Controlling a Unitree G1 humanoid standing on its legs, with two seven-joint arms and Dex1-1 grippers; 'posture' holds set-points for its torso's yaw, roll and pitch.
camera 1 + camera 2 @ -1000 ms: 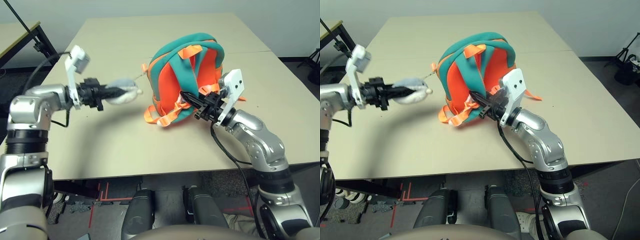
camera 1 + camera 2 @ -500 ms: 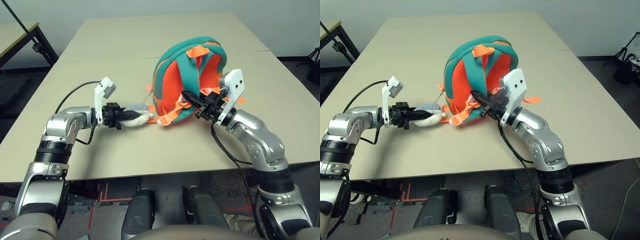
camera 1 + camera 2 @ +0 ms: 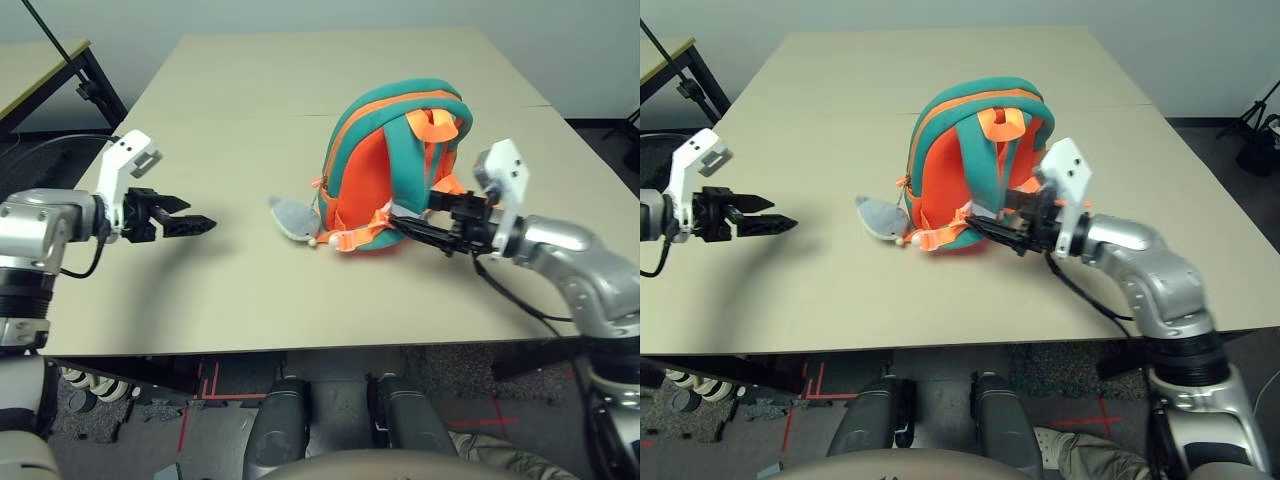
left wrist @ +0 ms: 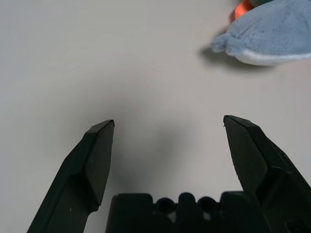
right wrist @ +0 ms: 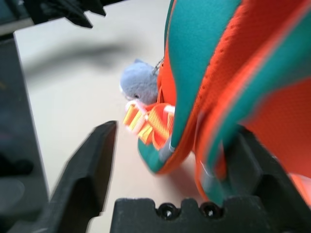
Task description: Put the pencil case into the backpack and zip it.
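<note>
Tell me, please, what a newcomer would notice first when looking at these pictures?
The eye goes first to the orange and teal backpack standing upright mid-table, its straps facing the robot. A grey plush shark lies on the table against its left side. The left pincer hangs open over bare table well left of the shark, and the right pincer is open close at the backpack's lower right.
</note>
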